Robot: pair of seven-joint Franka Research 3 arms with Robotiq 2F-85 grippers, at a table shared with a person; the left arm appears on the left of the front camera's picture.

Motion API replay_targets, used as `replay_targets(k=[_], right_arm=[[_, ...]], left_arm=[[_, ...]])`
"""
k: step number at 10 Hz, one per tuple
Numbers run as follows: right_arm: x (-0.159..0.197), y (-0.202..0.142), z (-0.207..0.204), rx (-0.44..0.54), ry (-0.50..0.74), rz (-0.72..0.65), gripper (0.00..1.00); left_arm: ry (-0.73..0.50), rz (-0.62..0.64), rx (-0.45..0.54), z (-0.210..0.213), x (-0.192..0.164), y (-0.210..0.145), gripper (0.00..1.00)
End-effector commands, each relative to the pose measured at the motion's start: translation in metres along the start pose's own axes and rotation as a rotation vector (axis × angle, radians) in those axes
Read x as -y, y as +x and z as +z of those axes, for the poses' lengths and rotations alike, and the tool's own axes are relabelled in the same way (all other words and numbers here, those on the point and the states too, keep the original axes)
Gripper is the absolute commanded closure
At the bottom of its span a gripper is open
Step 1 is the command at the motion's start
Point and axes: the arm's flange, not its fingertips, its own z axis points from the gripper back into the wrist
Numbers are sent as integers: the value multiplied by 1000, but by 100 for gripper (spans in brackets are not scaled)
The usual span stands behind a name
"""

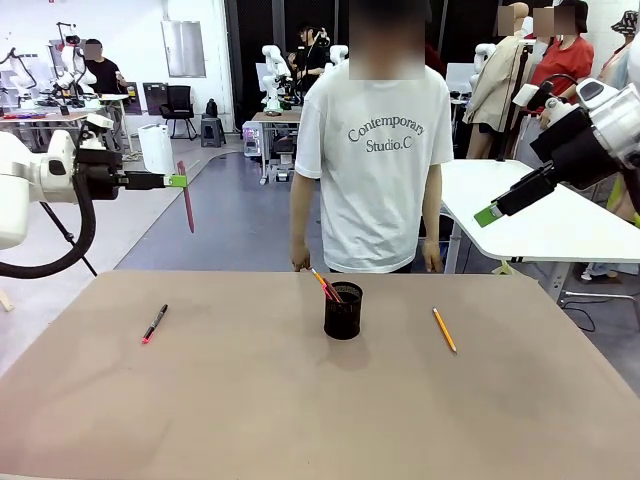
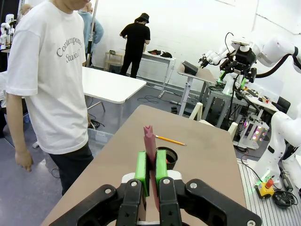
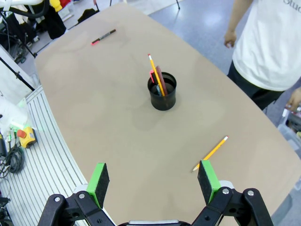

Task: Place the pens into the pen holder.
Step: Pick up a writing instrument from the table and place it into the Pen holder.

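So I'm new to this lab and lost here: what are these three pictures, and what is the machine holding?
Two robot arms share a table with a standing person. One picture looks across the table; the other two come from cameras on each arm's wrist. The left gripper is shut on a pink-red pen, held in the air. The right gripper is open and empty. On the table stand a black mesh pen holder with pens in it, a black marker and an orange pencil.
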Motion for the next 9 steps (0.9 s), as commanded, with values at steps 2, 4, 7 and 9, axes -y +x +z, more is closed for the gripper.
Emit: replay_targets(k=[2, 4, 7, 9], right_arm=[[1, 2, -1, 24, 16, -4, 0], [1, 2, -1, 24, 16, -4, 0], [1, 2, -1, 24, 16, -4, 0], [1, 2, -1, 24, 16, -4, 0]], left_arm=[[-4, -5, -6, -1, 1, 1, 100], [0, -9, -14, -2, 2, 3, 100], [-15, -59, -12, -27, 19, 14, 100], [-67, -95, -4, -54, 30, 20, 100]])
